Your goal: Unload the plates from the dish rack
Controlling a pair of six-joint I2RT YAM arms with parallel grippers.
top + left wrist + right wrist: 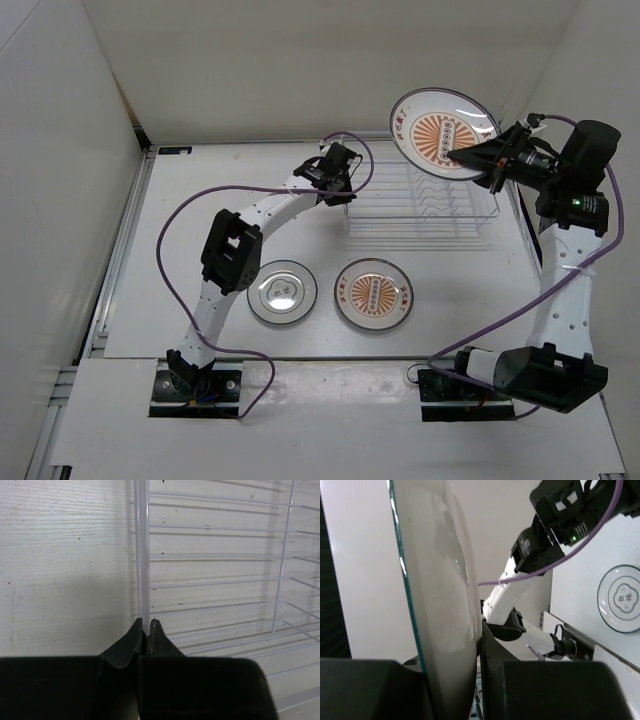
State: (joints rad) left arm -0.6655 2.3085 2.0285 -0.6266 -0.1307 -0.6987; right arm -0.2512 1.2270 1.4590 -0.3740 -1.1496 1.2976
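Observation:
My right gripper point(472, 157) is shut on the rim of a plate with an orange sunburst centre point(440, 130) and holds it tilted in the air above the back right of the white wire dish rack point(420, 218). In the right wrist view the plate's white underside point(440, 580) fills the left, pinched between my fingers point(487, 650). My left gripper point(341, 192) is shut on the rack's left edge wire point(143, 555). No plates show in the rack's slots. A grey-rimmed plate point(282, 292) and a second orange sunburst plate point(373, 294) lie flat on the table in front of the rack.
White walls close in the table at the back and both sides. The rack's upright prongs point(455, 205) stand at its right half. Purple cables loop from both arms. The grey-rimmed plate also shows in the right wrist view point(621, 599).

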